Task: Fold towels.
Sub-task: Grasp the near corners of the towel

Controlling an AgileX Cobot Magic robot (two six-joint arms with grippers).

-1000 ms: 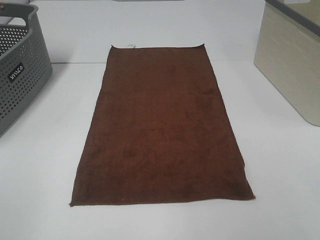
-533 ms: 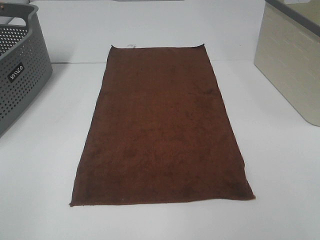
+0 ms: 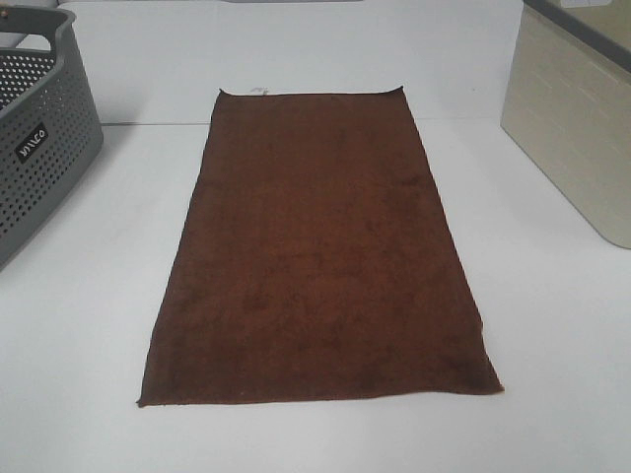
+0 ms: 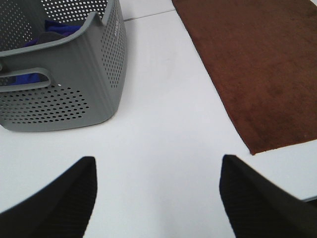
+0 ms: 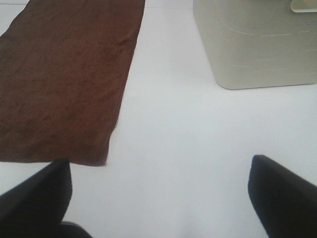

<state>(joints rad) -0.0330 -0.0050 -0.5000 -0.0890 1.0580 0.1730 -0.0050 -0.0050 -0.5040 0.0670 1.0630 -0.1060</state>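
Observation:
A dark reddish-brown towel (image 3: 320, 251) lies flat and unfolded on the white table, long side running away from me, with a small white tag (image 3: 258, 91) at its far short edge. It also shows in the left wrist view (image 4: 257, 64) and in the right wrist view (image 5: 64, 74). Neither arm shows in the exterior view. My left gripper (image 4: 156, 198) is open and empty over bare table, near the towel's near left corner. My right gripper (image 5: 161, 198) is open and empty over bare table, near the towel's near right corner.
A grey perforated basket (image 3: 35, 138) stands at the far left, with something blue inside (image 4: 54, 27). A beige bin (image 3: 577, 118) stands at the far right, also in the right wrist view (image 5: 252, 42). The white table (image 3: 552, 325) has bare strips on both sides of the towel.

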